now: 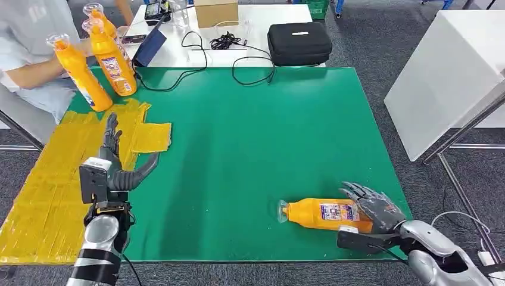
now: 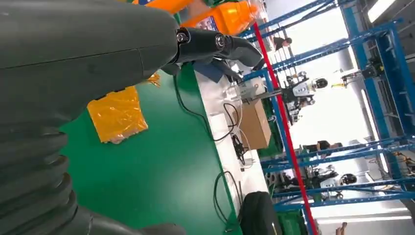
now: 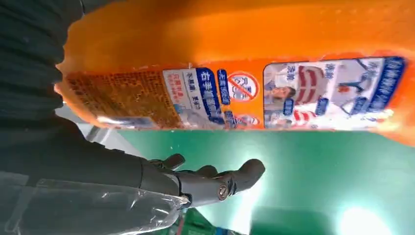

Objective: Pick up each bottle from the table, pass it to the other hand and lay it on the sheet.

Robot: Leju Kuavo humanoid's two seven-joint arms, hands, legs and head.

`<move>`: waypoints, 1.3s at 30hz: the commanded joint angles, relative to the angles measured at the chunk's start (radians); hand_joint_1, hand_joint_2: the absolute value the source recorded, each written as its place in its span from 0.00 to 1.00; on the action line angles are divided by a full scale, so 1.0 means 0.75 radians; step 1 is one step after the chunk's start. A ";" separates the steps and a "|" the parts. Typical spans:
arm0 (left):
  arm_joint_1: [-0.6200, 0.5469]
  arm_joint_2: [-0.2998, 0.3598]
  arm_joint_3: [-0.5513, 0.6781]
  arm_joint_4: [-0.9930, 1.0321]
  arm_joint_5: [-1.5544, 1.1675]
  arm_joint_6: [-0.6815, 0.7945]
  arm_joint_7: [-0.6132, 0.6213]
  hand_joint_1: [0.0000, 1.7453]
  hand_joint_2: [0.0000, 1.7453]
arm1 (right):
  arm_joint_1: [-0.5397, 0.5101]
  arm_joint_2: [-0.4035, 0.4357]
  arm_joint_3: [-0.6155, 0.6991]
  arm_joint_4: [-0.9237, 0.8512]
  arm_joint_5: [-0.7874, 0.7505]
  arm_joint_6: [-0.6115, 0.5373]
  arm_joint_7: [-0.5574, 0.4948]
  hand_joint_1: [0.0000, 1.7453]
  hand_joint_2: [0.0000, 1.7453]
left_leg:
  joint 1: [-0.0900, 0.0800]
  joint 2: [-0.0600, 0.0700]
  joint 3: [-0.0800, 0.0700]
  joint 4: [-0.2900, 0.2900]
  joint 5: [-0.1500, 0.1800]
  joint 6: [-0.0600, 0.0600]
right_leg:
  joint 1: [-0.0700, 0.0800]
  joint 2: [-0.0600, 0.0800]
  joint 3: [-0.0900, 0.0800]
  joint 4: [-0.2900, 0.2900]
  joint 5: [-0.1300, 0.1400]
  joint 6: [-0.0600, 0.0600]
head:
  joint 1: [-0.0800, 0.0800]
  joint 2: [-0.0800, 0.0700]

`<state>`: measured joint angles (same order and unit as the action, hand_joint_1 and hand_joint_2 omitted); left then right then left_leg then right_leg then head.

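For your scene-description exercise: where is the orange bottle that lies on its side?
In the head view, the orange bottle lies on the green mat near its front right corner, cap pointing left, with the right hand at its base.

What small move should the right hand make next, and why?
Probably close the fingers around the lying bottle. The right hand sits at its base with fingers spread over it, apparently not yet gripping, while the left hand waits open above the yellow sheet.

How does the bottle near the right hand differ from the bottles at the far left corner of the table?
The near bottle lies on its side on the green mat, alone, with the right hand at its base. The far bottles stand upright, grouped beside the yellow sheet, beside a person. All are orange with labels.
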<state>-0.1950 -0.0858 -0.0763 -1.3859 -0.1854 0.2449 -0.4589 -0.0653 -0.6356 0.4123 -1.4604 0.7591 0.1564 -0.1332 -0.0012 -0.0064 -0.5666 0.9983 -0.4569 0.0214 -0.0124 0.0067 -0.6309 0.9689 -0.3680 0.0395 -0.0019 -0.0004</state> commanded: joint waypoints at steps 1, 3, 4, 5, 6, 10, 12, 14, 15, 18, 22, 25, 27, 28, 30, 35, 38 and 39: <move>-0.054 -0.005 -0.034 0.098 0.017 0.008 0.013 0.00 1.00 | -0.136 0.151 0.134 0.290 0.080 -0.035 0.077 0.00 1.00 | 0.002 0.003 0.008 -0.003 -0.001 -0.002 | 0.002 0.001 0.008 -0.004 0.000 -0.002 | 0.000 0.000; -0.051 -0.006 -0.038 0.096 0.017 0.011 0.018 0.00 1.00 | -0.161 0.189 0.154 0.357 0.128 -0.055 0.122 0.00 1.00 | 0.002 0.002 0.007 -0.003 -0.001 -0.002 | 0.003 0.001 0.007 -0.004 0.000 -0.002 | 0.000 0.000; -0.051 -0.006 -0.039 0.094 0.017 0.012 0.020 0.00 1.00 | -0.173 0.207 0.162 0.389 0.156 -0.067 0.141 0.00 1.00 | 0.002 0.002 0.005 -0.002 -0.001 -0.001 | 0.002 0.001 0.005 -0.003 0.000 -0.001 | 0.000 0.000; -0.051 -0.006 -0.040 0.093 0.018 0.012 0.022 0.00 1.00 | -0.183 0.219 0.172 0.417 0.170 -0.067 0.150 0.00 1.00 | 0.003 0.003 0.009 -0.003 -0.002 -0.002 | 0.003 0.002 0.009 -0.004 -0.001 -0.002 | 0.000 0.000; -0.051 -0.006 -0.041 0.092 0.018 0.012 0.022 0.00 1.00 | -0.186 0.221 0.175 0.424 0.174 -0.067 0.151 0.00 1.00 | 0.003 0.003 0.008 -0.003 -0.001 -0.002 | 0.003 0.002 0.008 -0.004 0.000 -0.002 | -0.001 0.000; -0.058 -0.005 -0.043 0.098 0.016 0.013 0.028 0.00 1.00 | -0.201 0.233 0.178 0.461 0.196 -0.075 0.161 0.83 1.00 | 0.004 0.006 0.011 -0.002 -0.002 -0.002 | 0.004 0.005 0.009 -0.004 0.000 -0.002 | 0.000 0.000; -0.062 -0.006 -0.044 0.096 0.016 0.012 0.034 0.00 1.00 | -0.218 0.244 0.185 0.484 0.215 -0.071 0.168 0.85 1.00 | 0.004 0.005 0.012 -0.002 -0.001 -0.002 | 0.004 0.005 0.010 -0.003 0.000 -0.002 | 0.000 0.000; -0.074 -0.008 -0.050 0.087 0.017 0.010 0.046 0.00 1.00 | -0.254 0.268 0.207 0.514 0.244 -0.062 0.188 0.82 1.00 | 0.004 0.006 0.012 -0.002 -0.001 -0.002 | 0.004 0.005 0.010 -0.004 0.001 -0.002 | 0.000 0.000; -0.077 -0.010 -0.052 0.085 0.016 0.012 0.048 0.00 1.00 | -0.259 0.272 0.211 0.519 0.251 -0.061 0.195 0.82 1.00 | 0.004 0.005 0.013 -0.001 -0.001 -0.002 | 0.004 0.005 0.011 -0.004 0.001 -0.002 | 0.000 0.000; -0.070 -0.007 -0.054 0.083 0.015 0.016 0.060 0.00 1.00 | -0.263 0.292 0.209 0.548 0.275 -0.081 0.210 0.89 1.00 | 0.004 0.006 0.016 -0.002 -0.001 -0.002 | 0.004 0.005 0.014 -0.004 0.001 -0.002 | 0.001 0.000; -0.069 -0.010 -0.049 0.070 0.013 0.018 0.066 0.00 1.00 | -0.292 0.346 0.190 0.569 0.300 -0.128 0.232 1.00 1.00 | 0.004 0.007 0.019 -0.002 -0.002 -0.002 | 0.004 0.006 0.017 -0.004 0.001 -0.003 | 0.000 0.000; -0.048 -0.011 -0.037 0.054 0.013 0.017 0.071 0.00 1.00 | -0.281 0.392 0.133 0.550 0.302 -0.193 0.254 1.00 1.00 | 0.004 0.008 0.020 -0.002 -0.001 -0.002 | 0.004 0.007 0.017 -0.003 0.002 -0.002 | 0.000 0.000; -0.033 -0.011 -0.027 0.046 0.007 0.017 0.068 0.00 1.00 | -0.268 0.417 0.094 0.522 0.305 -0.226 0.250 1.00 1.00 | 0.003 0.008 0.020 -0.002 -0.001 -0.002 | 0.004 0.007 0.017 -0.003 0.002 -0.002 | 0.001 0.000; -0.028 -0.013 -0.024 0.040 0.005 0.016 0.066 0.00 1.00 | -0.262 0.433 0.072 0.506 0.305 -0.247 0.252 1.00 1.00 | 0.004 0.008 0.021 -0.002 -0.002 -0.002 | 0.004 0.007 0.017 -0.003 0.001 -0.003 | 0.000 0.000; -0.016 -0.017 -0.020 0.018 0.001 0.008 0.066 0.00 1.00 | -0.246 0.510 -0.015 0.446 0.273 -0.354 0.240 1.00 1.00 | 0.003 0.008 0.020 -0.002 -0.001 -0.002 | 0.003 0.007 0.016 -0.002 0.001 -0.002 | 0.000 0.000; 0.016 -0.026 -0.028 -0.029 0.011 -0.036 0.086 0.00 1.00 | -0.214 0.634 -0.113 0.298 0.232 -0.446 0.215 1.00 1.00 | 0.003 0.009 0.015 -0.001 -0.002 -0.002 | 0.002 0.009 0.011 0.001 0.000 -0.002 | 0.000 0.000; 0.017 -0.025 -0.032 -0.027 0.016 -0.048 0.090 0.00 1.00 | -0.199 0.643 -0.140 0.278 0.207 -0.478 0.192 1.00 1.00 | 0.004 0.006 0.013 -0.001 -0.001 -0.001 | 0.003 0.006 0.009 0.000 0.000 -0.002 | -0.001 0.000; 0.018 -0.025 -0.038 -0.025 0.032 -0.077 0.098 0.00 1.00 | -0.191 0.674 -0.174 0.255 0.177 -0.539 0.149 1.00 1.00 | 0.004 0.004 0.012 -0.001 -0.001 -0.001 | 0.003 0.005 0.009 0.000 0.000 -0.002 | 0.000 0.000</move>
<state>-0.1766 -0.1015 -0.1026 -1.4130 -0.1781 0.2205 -0.3994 -0.2179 -0.2437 0.3906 -1.2120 0.9361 -0.1743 0.0278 0.0014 -0.0037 -0.5594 0.9980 -0.4568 0.0209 -0.0105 0.0114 -0.6256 0.9694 -0.3675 0.0389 -0.0019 -0.0004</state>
